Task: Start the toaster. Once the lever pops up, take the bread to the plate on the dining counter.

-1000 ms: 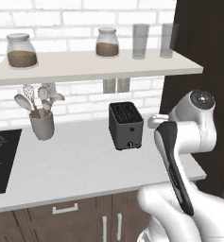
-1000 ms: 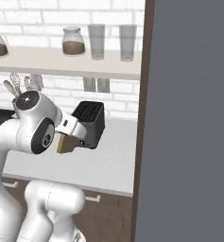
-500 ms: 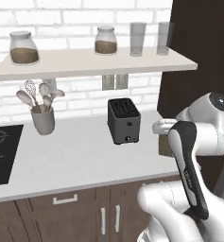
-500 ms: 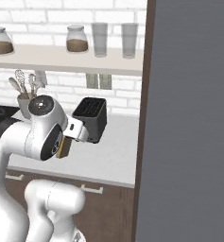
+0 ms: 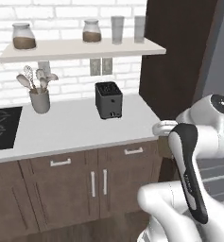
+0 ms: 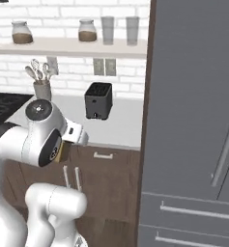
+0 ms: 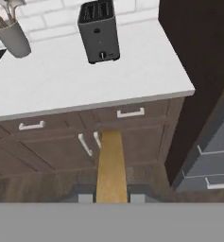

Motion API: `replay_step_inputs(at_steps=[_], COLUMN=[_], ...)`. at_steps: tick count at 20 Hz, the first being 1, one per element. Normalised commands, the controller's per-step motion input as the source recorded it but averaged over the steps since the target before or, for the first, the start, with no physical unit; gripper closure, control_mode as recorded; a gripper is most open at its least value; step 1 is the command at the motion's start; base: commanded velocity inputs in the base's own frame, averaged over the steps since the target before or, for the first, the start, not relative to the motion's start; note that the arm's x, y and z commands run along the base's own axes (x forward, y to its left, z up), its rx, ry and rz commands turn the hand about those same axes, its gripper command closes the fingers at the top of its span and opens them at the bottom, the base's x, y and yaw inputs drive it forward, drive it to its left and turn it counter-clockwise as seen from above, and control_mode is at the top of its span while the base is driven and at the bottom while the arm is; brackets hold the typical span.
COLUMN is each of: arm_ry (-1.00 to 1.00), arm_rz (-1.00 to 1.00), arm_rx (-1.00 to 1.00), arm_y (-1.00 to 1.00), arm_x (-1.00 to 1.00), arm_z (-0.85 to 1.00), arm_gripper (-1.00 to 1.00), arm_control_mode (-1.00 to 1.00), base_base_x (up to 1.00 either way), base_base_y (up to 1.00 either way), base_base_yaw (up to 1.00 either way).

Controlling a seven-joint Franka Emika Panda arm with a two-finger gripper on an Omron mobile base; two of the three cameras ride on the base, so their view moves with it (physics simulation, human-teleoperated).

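Here we take the toaster (image 5: 108,99) as our landmark: it stands upright on the pale worktop (image 5: 71,127), close to the brick wall, under the shelf (image 5: 80,48) and just below the wall outlets (image 5: 101,66). In the hand view its narrow face turns toward us, with a tiny round knob (image 7: 102,55) low on it, and both slots on top look dark. We cannot make out the lever at this size.

Off the worktop's front edge from the toaster, out over the wood cabinet doors (image 7: 87,144), our hand (image 7: 111,197) pinches the bread (image 7: 111,166), its fingers pressed on the slice. The bread shows edge-on as a tan strip rising between the fingertips. In the right base view a tan sliver of it peeks out beside the wrist (image 6: 64,150).

Left of the toaster, well apart, a grey utensil cup (image 5: 40,100) holds whisks and spoons. Further left lies the black hob (image 5: 2,127). Right of the toaster rises a dark tall panel (image 5: 177,61), then grey fridge doors (image 6: 193,120).
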Motion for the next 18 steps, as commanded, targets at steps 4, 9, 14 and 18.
replay_step_inputs(at_steps=[4, 9, 14, 18], arm_ry=[0.0, 0.0, 0.0, 0.0], arm_rz=[0.0, 0.0, 0.0, 0.0], arm_rx=[0.0, 0.0, 0.0, 0.0], arm_y=[0.0, 0.0, 0.0, 0.0], arm_x=[0.0, 0.0, 0.0, 0.0], arm_z=[0.0, 0.0, 0.0, 0.0], arm_gripper=[1.0, 1.0, 1.0, 1.0], arm_control_mode=[1.0, 1.0, 1.0, 1.0], base_base_x=[-0.22, -0.1, -0.08, 0.0], base_base_y=[0.0, 0.0, 0.0, -0.04], base_base_yaw=[-0.79, -0.98, -0.97, -0.95])
